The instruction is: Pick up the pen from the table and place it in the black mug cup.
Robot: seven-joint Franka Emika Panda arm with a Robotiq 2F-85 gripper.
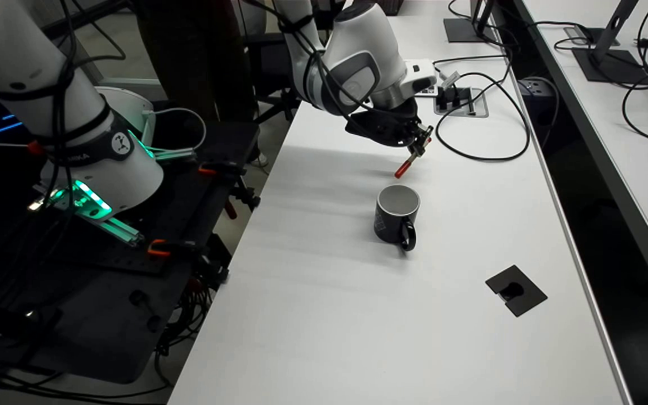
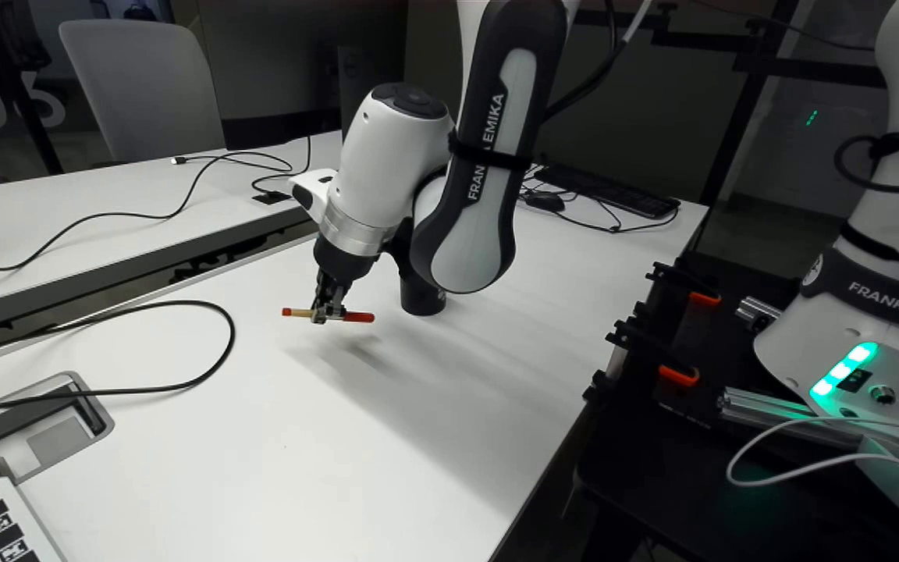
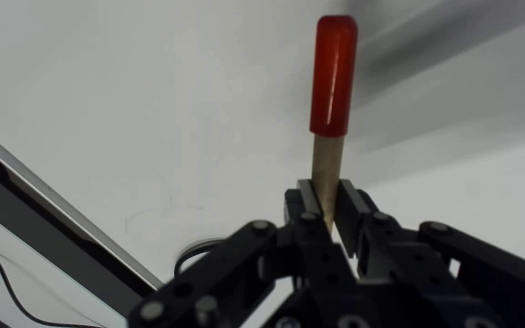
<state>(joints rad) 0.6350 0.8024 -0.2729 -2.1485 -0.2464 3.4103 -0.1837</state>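
- My gripper (image 3: 330, 196) has the pen (image 3: 331, 123) pinched by its pale shaft.
- I hold it above the table (image 1: 329, 337), apart from the surface.
- Near the pen stands the black mug cup (image 1: 387, 220), upright.
- Well apart, beyond the black mug cup, lies a flat black square (image 1: 530, 296).

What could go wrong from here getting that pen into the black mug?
The pen is held crosswise in the gripper, nearly level in an exterior view; lowered like that, it might catch across the black mug instead of dropping in. The mug stands upright close by, so a low approach could bump it over.
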